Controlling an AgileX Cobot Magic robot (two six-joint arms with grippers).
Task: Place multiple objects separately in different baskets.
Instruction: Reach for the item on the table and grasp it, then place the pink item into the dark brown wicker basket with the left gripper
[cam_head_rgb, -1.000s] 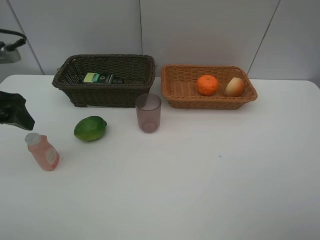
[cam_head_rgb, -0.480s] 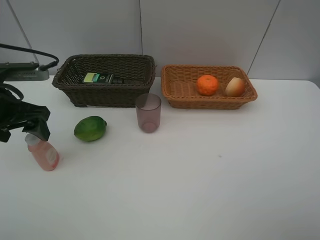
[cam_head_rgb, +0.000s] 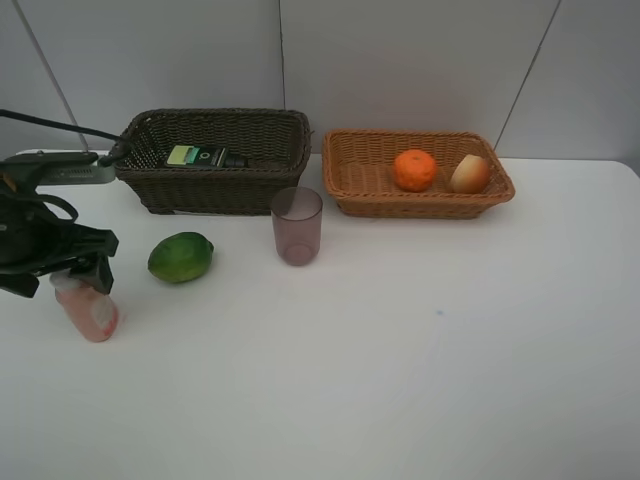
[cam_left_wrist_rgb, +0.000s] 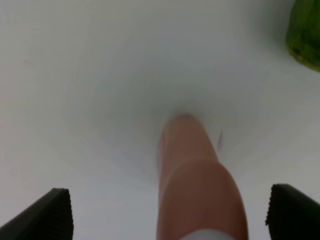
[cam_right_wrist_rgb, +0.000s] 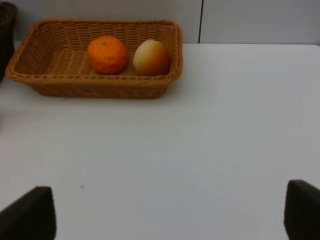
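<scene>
- Near the middle of the white desk (cam_head_rgb: 400, 350), in front of the gap between the two baskets, the translucent mauve cup (cam_head_rgb: 297, 225) stands upright.
- Just beside the cup, toward the left arm's side, the green lime (cam_head_rgb: 181, 257) lies on the desk, apart from the cup.
- Farther from the cup on that same side, beyond the lime and a little nearer the front edge, the pink bottle (cam_head_rgb: 92, 312) stands tilted on the desk.
- The left gripper (cam_head_rgb: 62, 272) hovers over the top of the pink bottle. Its fingers (cam_left_wrist_rgb: 50, 215) are spread wide to either side of the bottle, and the wrist view shows desk between each finger and the bottle, so there is no pinch on it.
- Behind the cup toward the left arm's side sits the dark brown basket (cam_head_rgb: 210, 190), with the dark flat bottle (cam_head_rgb: 205, 156) with a green label lying inside it.
- Behind the cup toward the right arm's side sits the light tan basket (cam_head_rgb: 420, 207). It holds the orange tangerine (cam_head_rgb: 414, 170) and, just beside it on the side away from the cup, the red-yellow apple-like fruit (cam_head_rgb: 469, 174).
- The right gripper (cam_right_wrist_rgb: 167, 215) shows only in its own wrist view. It is spread wide over bare desk, well in front of the tan basket.
</scene>
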